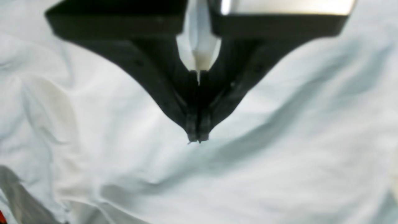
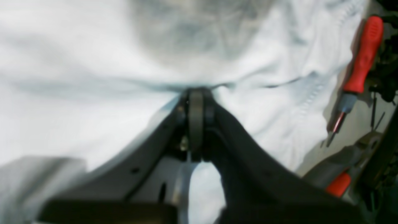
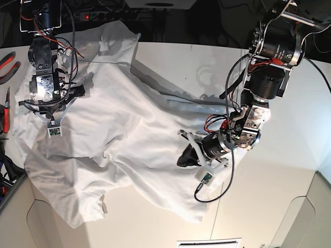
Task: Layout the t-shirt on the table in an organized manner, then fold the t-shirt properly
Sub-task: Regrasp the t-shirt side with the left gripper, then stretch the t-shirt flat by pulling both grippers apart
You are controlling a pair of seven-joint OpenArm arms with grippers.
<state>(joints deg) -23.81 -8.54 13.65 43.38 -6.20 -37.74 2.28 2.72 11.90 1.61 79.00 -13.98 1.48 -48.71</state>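
- Left wrist view: your left gripper [image 1: 197, 138] is closed with nothing pinched between the tips, hovering over the t-shirt [image 1: 279, 140]. Grabbing here could bunch it into wrinkles.
- Right wrist view: your right gripper [image 2: 196, 96] is closed against a fold; whether cloth is pinched is unclear. The screwdriver [image 2: 357, 74] lies close enough to snag.
- Base view: the shirt sprawls crumpled toward the table's [image 3: 279, 196] left edge; pulling could drag it off.

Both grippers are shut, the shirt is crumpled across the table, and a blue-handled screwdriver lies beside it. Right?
Not quite: the right wrist view shows the screwdriver has a red handle. Both grippers are shut, and the t-shirt is crumpled across the table.
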